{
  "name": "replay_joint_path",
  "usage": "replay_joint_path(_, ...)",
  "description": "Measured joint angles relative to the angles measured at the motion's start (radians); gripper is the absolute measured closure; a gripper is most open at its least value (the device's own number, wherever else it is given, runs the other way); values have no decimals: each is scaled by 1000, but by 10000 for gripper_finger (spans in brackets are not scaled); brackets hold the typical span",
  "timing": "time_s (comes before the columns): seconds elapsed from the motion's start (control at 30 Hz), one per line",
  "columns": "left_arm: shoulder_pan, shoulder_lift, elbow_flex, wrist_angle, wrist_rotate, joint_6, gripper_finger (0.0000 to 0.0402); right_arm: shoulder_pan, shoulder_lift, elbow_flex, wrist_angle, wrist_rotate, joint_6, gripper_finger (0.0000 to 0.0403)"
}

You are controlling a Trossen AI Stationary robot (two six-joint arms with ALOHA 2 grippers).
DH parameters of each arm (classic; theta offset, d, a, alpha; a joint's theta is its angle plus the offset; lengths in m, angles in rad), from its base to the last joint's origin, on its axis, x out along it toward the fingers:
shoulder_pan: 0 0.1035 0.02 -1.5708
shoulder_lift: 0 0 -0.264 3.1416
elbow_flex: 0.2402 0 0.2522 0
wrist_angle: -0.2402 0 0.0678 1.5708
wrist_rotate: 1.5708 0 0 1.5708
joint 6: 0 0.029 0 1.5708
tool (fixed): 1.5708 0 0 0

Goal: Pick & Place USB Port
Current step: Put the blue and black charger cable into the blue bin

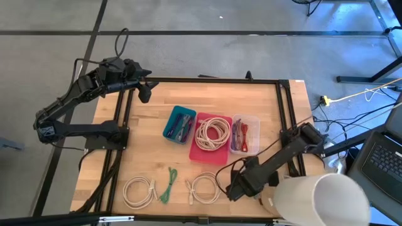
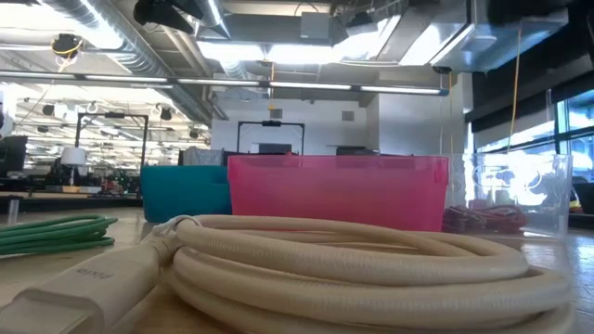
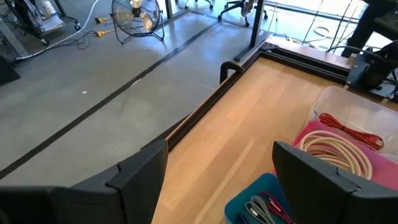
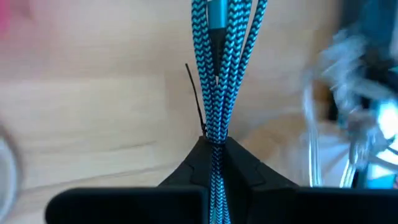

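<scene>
Your right gripper [image 4: 214,163] clamped on the blue braided cable [image 4: 219,74], strands running out toward twelve o'clock, left gripper [image 3: 214,180] open.

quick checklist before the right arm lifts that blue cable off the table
1. Right tool shut on the blue braided cable: ok.
2. Cable bundle gripped whole, no strand left out: cannot tell, its far end runs out of view.
3. Left tool open, waiting at the table's far left corner, away from the bins: ok.
4. Teal bin, pink bin and clear bin stand side by side mid-table: ok.
5. White cable coil near the right arm, apart from the tool: ok.
</scene>
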Motion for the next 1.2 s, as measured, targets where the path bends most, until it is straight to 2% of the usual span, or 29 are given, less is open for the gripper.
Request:
replay_joint_path(0.07, 0, 0, 0, 0, 0, 0, 119, -1, -8, 76, -39, 53, -1, 388)
replay_joint_path(0.13, 0, 0, 0, 0, 0, -3, 119, -3, -31, 91, -22, 139, 10, 388)
replay_joint_path(0.23, 0, 0, 0, -1, 0, -3, 119, -16, -40, 96, -32, 202, 20, 388)
replay_joint_path(0.67, 0, 0, 0, -1, 0, -8, 119, -25, -36, 11, -28, 207, -8, 388)
replay_joint_path(0.83, 0, 0, 0, 0, 0, -26, 119, -29, -36, -1, -29, 309, -18, 388)
replay_joint_path(1.03, 0, 0, 0, 0, 0, -78, 119, -104, -36, -1, -29, 461, -141, 388)
replay_joint_path(1.2, 0, 0, 0, 0, 44, -134, 119, -203, -45, 18, -15, 560, -351, 388)
